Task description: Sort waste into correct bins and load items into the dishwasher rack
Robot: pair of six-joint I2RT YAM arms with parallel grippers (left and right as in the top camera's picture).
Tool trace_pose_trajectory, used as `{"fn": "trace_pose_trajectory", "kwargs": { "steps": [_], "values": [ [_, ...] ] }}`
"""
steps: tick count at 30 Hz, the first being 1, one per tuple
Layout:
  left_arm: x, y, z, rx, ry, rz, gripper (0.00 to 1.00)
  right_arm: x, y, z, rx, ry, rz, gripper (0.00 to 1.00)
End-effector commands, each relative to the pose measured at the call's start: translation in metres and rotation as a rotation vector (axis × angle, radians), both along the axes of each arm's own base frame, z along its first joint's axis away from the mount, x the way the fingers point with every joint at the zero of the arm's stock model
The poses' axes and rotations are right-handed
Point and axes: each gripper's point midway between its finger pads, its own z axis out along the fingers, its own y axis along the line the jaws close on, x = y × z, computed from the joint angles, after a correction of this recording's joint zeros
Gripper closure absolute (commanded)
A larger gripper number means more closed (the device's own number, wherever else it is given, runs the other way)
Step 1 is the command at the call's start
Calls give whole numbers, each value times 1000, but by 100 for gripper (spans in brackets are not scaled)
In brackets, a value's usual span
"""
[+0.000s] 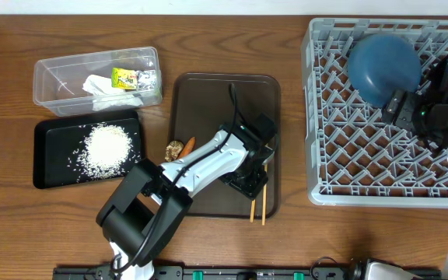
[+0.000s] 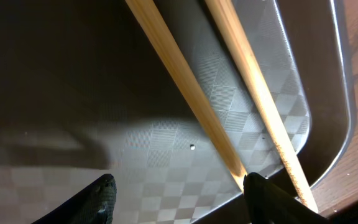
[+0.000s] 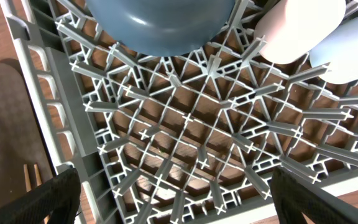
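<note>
Two chopsticks (image 2: 197, 106) on brown tray (image 2: 73, 93), ends just ahead of left gripper (image 2: 179, 186), jaws parted, gripping nothing

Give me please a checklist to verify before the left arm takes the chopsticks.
1. Left fingers open: ok.
2. Both chopsticks centred between them: not ok, they lie toward one finger.
3. Chopsticks free of clutter on the brown tray: ok.
4. Right fingers open and empty: ok.
5. Free pegs in the dishwasher rack: ok.
6. Finger height above the tray: cannot tell.
</note>
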Motion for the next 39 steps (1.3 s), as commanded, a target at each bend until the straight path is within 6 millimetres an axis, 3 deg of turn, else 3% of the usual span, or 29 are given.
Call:
{"fn": "trace_pose_trajectory", "kwargs": {
  "steps": [1,20,30,33,39],
  "values": [
    [-4,-4,-3,-24,17,-75,33,1,0,-2,12,3,-9,9],
    [-3,-10,-13,-30,1,-118,33,2,0,-2,12,3,-9,9],
    [1,4,-28,68,-14,-95,35,2,0,-2,11,3,-9,9],
    [9,10,-30,112,-55,-83,41,1,-1,-2,9,3,-10,9],
    [19,20,-31,174,-106,-48,45,2,-1,-2,8,1,-10,9]
  ]
}}
